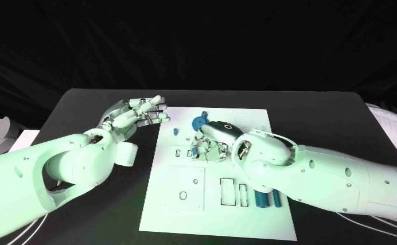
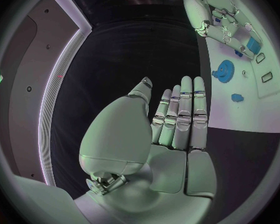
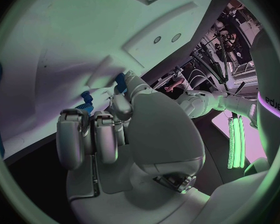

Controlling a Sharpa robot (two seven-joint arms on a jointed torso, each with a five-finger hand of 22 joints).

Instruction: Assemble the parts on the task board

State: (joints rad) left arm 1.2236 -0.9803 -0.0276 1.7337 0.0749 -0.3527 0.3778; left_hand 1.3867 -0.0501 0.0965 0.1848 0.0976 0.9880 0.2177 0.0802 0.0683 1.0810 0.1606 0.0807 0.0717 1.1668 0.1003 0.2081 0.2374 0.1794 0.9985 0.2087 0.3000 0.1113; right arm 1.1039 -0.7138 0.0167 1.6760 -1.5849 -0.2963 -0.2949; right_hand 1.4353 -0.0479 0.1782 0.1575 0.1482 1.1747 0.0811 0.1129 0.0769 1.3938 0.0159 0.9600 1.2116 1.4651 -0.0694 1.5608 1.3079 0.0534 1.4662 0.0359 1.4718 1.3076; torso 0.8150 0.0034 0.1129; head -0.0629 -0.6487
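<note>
- Right robot hand (image 1: 211,144): reaching over the middle of the task board (image 1: 178,210), fingers curling down around a small blue part (image 3: 121,79); whether it is pinching the part I cannot tell.
- Left robot hand (image 1: 136,113): hovering off the board's left edge, fingers straight and together, holding nothing.
- Blue gear (image 1: 199,122): lying toward the board's far edge.
- Blue bars (image 1: 266,199): lying near the board's near right corner.
- Progress, by judgement: early, most recesses standing unfilled.
- Right arm is blocking sight of the board's right side.
</note>
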